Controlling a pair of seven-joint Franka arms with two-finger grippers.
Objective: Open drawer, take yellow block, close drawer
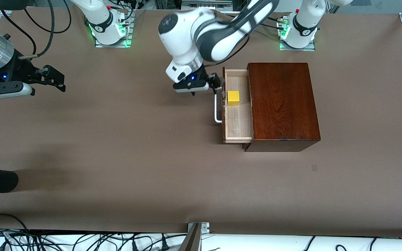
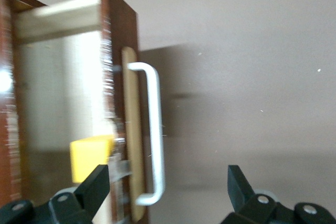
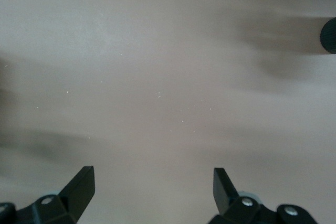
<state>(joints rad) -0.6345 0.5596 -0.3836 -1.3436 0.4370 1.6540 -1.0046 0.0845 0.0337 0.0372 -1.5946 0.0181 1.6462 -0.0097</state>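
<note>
Drawer pulled out, block inside, both my grippers empty.

My right gripper (image 1: 56,78) waits over bare table (image 1: 117,157) at the right arm's end, fingers spread wide. My left gripper (image 1: 218,85) hangs with jaws wide over the white handle (image 1: 217,109) of the drawer (image 1: 237,132). The yellow block (image 1: 233,98) sits in the drawer, by its front wall, toward the corner farther from the front camera.
</note>
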